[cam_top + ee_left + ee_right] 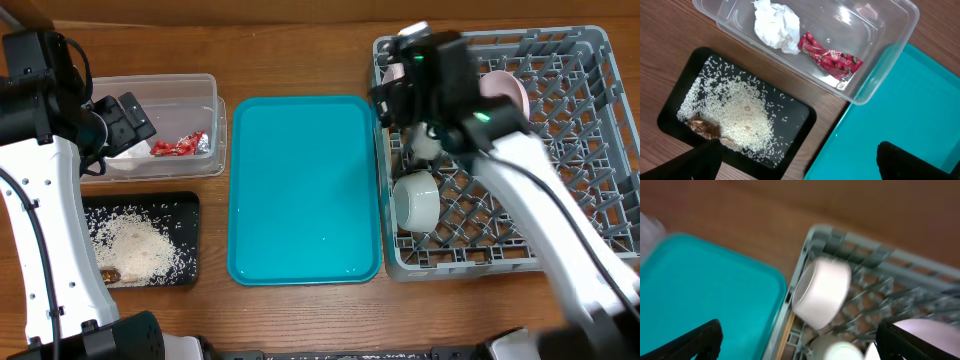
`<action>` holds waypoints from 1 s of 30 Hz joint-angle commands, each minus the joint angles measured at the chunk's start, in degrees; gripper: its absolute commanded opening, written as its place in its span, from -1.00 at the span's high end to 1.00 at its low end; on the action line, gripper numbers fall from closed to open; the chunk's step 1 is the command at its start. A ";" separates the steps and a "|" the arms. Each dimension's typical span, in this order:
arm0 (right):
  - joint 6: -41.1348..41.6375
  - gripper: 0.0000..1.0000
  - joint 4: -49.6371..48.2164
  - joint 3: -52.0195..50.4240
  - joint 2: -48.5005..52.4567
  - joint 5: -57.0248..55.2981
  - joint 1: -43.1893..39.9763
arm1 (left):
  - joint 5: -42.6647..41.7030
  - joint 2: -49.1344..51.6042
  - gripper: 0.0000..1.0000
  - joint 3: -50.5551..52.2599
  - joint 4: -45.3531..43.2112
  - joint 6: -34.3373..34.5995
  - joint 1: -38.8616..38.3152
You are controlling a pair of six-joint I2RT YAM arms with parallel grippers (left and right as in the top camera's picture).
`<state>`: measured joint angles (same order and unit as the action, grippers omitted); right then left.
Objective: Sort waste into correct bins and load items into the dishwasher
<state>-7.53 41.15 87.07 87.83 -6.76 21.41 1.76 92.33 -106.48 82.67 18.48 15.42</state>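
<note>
Your left pincer (797, 150) is spread and empty, above the bins. Clear tub (170, 80) holds napkin (774, 25) and red wrapper (832, 60), long axis along tub's length. Black tray (185, 205) holds rice (135, 245). Rack (590, 120), right side of counter: bowl (415, 200) lies on its side. Right pincer (799, 330) is spread and empty, over rack's left edge.

We see our left arm (40, 200) running in white along the left edge of the overhead view and bending at the top toward the middle. Its black left tool (125, 120) points to the right, and its two fingers (700, 160) stand wide apart and grip nothing. Our right arm (540, 210) comes from the lower right corner and reaches diagonally up and to the left, blurred around the wrist, and the right tool (415, 70) at its end is also wide open and holds nothing.
</note>
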 commanded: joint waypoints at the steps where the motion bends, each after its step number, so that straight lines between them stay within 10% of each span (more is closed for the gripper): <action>1: -0.20 -1.00 -0.46 1.33 -11.67 0.02 -0.09 | -0.24 0.28 -1.00 -0.02 -0.20 0.83 -0.04; 15: -0.24 -1.00 0.26 1.29 -49.09 -1.16 -0.28 | -0.24 0.28 -1.00 -0.02 -0.20 0.83 -0.04; 30: 0.24 -1.00 21.81 -3.98 -74.69 5.18 -8.57 | -0.24 0.28 -1.00 -0.02 -0.20 0.83 -0.04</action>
<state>-7.51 60.80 86.87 15.49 -5.82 14.87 1.76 92.33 -106.48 82.63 18.48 15.42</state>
